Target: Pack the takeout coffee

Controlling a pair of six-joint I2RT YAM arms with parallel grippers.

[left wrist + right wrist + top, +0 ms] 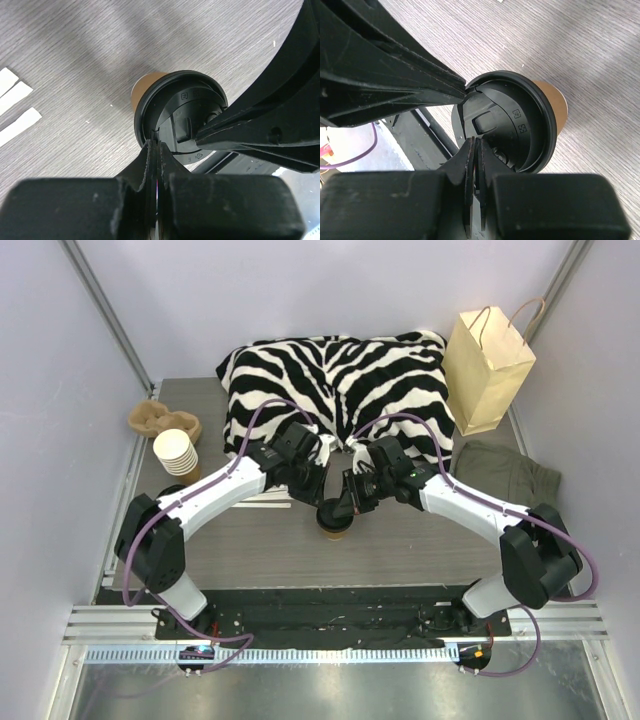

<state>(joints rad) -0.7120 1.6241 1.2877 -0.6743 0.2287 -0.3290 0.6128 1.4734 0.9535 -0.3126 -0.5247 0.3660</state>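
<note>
**Kraft and black plastic, met from two sides**

We see the takeout coffee (334, 524) standing upright near the middle of the grey wood-grain surface (250, 555), a little towards the near edge. Both arms reach in over it.

From the left wrist view, the left gripper (156, 146) has its fingers pressed flat together, with the tips resting on the rim of the black lid (186, 107). The brown cup wall shows just beyond the lid. From the right wrist view, the right gripper (475, 146) is also closed to a hairline, with its tips over the top of the lid, inside the rim. We cannot tell whether either gripper has the thin lip of the lid caught between its fingers.

At the far middle lies a zebra-striped blanket (340, 380). A kraft paper bag (488, 370) stands upright at the far right, and a green cloth (510, 475) lies just nearer than it. On the left is a stack of lidless paper cups (178, 453), with a pulp cup carrier (158, 420) just beyond it. A few pale flat strips (15, 120) lie on the surface to the left of the coffee, apart from it.
</note>
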